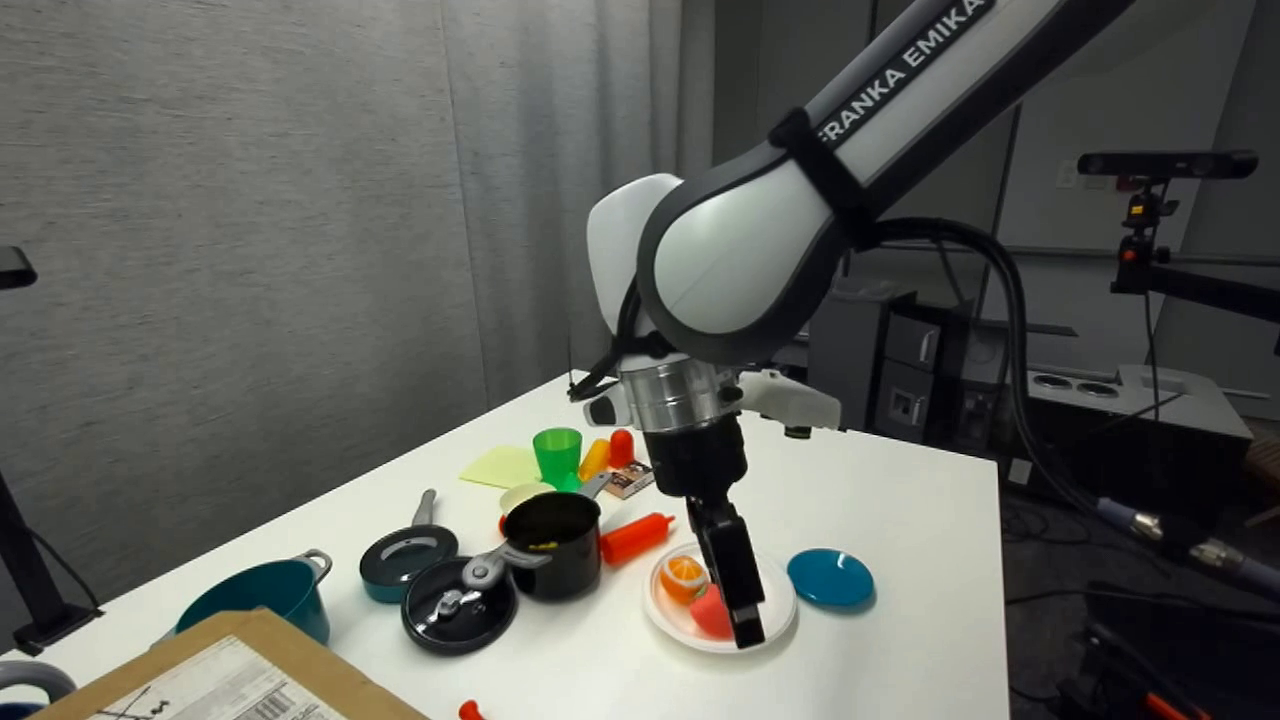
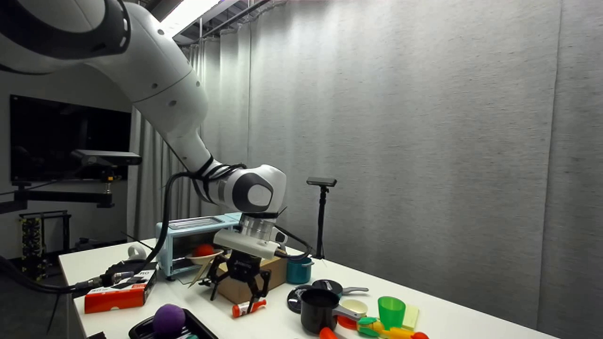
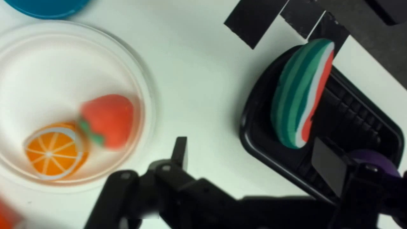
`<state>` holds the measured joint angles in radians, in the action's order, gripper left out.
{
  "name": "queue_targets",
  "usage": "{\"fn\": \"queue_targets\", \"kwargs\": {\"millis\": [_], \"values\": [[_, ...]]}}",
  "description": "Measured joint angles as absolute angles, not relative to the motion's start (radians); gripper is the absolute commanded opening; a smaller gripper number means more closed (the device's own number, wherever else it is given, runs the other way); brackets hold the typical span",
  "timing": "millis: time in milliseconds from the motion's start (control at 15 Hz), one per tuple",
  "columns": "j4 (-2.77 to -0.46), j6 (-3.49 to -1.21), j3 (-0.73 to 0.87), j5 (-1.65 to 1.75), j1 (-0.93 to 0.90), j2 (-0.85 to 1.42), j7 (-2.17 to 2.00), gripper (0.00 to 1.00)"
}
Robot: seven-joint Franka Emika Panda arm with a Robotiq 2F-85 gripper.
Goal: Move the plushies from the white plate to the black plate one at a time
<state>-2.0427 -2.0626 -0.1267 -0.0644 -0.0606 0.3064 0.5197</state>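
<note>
A strawberry plushie (image 3: pixel 109 121) and an orange-slice plushie (image 3: pixel 52 154) lie on the white plate (image 3: pixel 44 86) in the wrist view. In an exterior view the strawberry (image 1: pixel 711 612) and orange slice (image 1: pixel 683 578) show on the white plate (image 1: pixel 778 605), partly behind a finger. A watermelon plushie (image 3: pixel 300 95) and a purple round plushie (image 3: pixel 375 157) are in the black tray-like plate (image 3: pixel 258 133). In an exterior view the purple one (image 2: pixel 168 321) sits in the cut-off black plate (image 2: pixel 200 325). My gripper (image 3: pixel 256 156) is open and empty; it also shows in an exterior view (image 2: pixel 231 301).
A blue round lid (image 1: pixel 830 577) is beside the white plate. A red bottle (image 1: pixel 637 538) and black pot (image 1: pixel 553 545) stand on its other side. A toaster oven (image 2: pixel 188 240), cardboard box (image 2: pixel 275 278), orange-white box (image 2: pixel 120 294) and another red bottle (image 2: pixel 248 308) are on the table.
</note>
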Motion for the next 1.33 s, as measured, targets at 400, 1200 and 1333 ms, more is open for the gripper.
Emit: {"fn": "queue_targets", "kwargs": {"millis": [400,1200,1333], "values": [[-2.075,-2.137,-0.048,0.039,-0.058,0.286,0.230,1.00],[-2.168,-2.256,-0.024,0.112,-0.068,0.273,-0.063,1.00],[-2.168,-2.257,-0.024,0.112,-0.068,0.276,-0.063,1.00]]}}
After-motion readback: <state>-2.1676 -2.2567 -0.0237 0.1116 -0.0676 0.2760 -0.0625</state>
